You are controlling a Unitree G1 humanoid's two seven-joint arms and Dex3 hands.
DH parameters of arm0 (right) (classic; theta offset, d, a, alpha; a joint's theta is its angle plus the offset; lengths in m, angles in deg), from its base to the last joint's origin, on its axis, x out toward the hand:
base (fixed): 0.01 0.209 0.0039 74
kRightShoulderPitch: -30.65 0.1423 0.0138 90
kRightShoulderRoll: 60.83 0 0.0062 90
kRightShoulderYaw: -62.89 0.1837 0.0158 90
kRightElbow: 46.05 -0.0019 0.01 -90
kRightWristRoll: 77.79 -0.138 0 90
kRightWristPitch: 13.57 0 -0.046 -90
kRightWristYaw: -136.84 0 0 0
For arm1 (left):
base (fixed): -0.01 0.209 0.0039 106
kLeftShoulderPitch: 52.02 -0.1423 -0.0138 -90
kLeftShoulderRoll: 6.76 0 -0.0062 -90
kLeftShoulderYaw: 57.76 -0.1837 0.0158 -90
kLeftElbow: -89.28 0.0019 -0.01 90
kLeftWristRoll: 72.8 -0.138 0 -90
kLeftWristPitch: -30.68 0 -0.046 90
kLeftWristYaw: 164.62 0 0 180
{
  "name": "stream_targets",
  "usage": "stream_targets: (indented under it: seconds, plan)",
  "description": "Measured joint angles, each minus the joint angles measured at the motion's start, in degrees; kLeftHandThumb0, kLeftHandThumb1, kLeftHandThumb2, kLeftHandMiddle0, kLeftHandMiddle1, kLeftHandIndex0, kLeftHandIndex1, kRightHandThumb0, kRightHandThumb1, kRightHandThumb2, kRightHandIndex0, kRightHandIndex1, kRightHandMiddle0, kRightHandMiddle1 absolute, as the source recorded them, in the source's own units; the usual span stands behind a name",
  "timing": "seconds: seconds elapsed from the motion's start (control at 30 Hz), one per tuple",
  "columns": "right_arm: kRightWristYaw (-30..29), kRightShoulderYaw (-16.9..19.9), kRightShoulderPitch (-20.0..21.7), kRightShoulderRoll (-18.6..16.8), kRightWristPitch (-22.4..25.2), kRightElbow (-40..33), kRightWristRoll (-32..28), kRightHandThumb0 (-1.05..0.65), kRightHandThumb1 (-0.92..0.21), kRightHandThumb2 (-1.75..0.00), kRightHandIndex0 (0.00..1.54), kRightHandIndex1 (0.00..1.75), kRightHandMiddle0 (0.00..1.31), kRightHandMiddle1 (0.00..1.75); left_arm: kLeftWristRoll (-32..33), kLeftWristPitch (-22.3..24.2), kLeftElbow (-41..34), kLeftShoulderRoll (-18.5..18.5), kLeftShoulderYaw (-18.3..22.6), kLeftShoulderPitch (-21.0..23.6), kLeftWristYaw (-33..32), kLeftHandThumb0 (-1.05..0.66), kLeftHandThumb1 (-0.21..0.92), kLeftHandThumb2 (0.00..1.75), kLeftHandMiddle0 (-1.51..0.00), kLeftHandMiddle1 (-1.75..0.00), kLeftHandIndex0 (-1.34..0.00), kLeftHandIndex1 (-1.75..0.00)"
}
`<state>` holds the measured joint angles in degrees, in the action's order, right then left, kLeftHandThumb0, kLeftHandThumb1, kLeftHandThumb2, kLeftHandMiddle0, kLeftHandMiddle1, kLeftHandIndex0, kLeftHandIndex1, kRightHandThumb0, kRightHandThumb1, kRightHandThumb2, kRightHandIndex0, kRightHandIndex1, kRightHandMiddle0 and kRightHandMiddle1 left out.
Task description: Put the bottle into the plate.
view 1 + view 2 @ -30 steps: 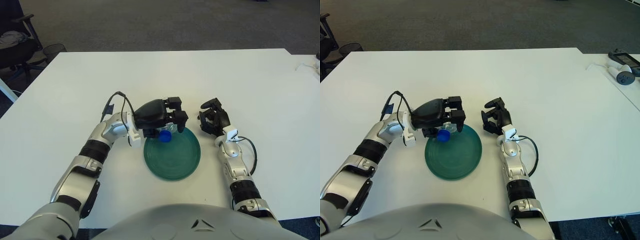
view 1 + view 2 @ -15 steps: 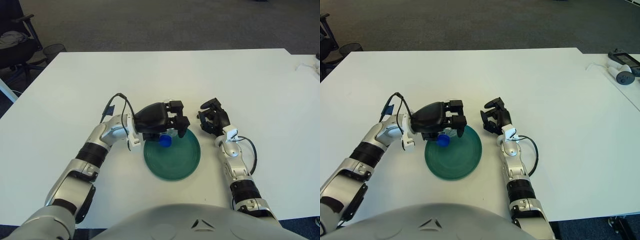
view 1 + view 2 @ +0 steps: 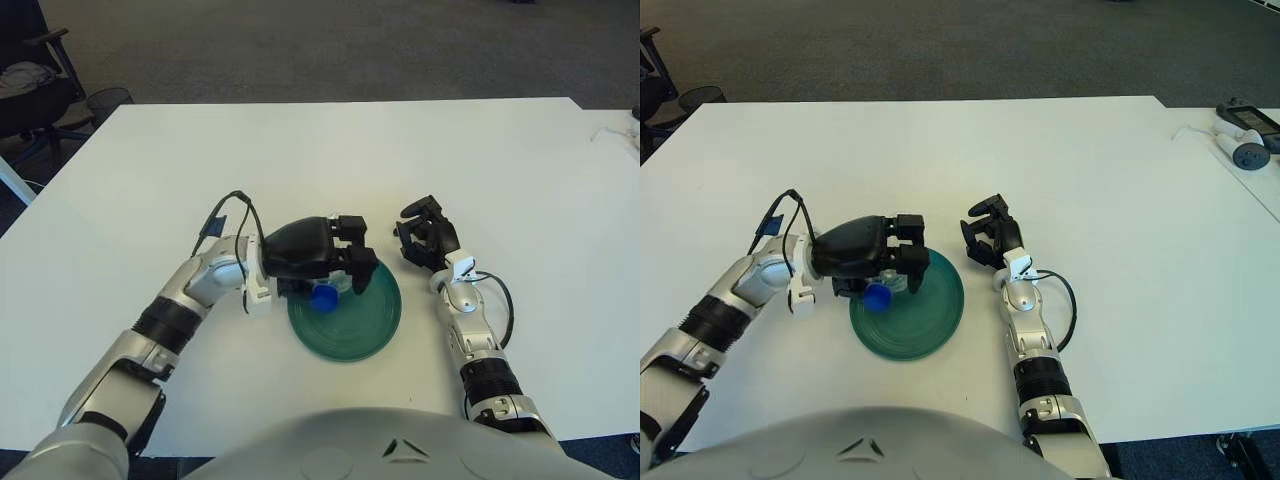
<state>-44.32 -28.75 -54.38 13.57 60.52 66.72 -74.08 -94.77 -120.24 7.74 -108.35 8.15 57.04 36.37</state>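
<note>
The clear plastic bottle with a blue cap [image 3: 324, 296] was over the back part of the round green plate [image 3: 360, 325], near the white table's [image 3: 120, 200] front edge, clamped in the left hand [image 3: 318, 258], which should lower before releasing; the right hand [image 3: 428, 238] showed beside the plate's right side.

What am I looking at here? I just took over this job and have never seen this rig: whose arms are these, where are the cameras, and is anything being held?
These are a humanoid robot's two arms, seen from a stereo camera on its head looking down; both pictures show one scene from slightly different spots. On the white table lies a round dark green plate. The left hand, black with three fingers, is over the plate's left edge, gripping a small clear bottle with a blue cap. The right hand shows just right of the plate, holding nothing.
</note>
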Motion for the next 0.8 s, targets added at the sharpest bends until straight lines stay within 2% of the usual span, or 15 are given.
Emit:
stream_targets:
  seconds: [0.5, 0.8]
  plan:
    - [0.0, -0.1, 0.2, 0.1, 0.0, 0.1, 0.1, -0.01, -0.75, -0.68, 0.4, 1.42, 0.28, 1.75, 0.6, 0.1, -0.8, -0.6, -1.0, 0.0, 2.4, 0.0, -0.06, 1.75, -0.9, -1.75, -0.68, -1.73]
    - [-0.1, -0.1, 0.2, 0.1, 0.3, 0.0, 0.1, -0.01, -0.75, -0.67, 0.39, 1.42, 0.28, 1.75, -1.7, 0.0, -0.8, -0.4, -0.8, -0.1, 2.2, 0.0, -0.06, 1.75, -0.89, -1.75, -0.67, -1.74]
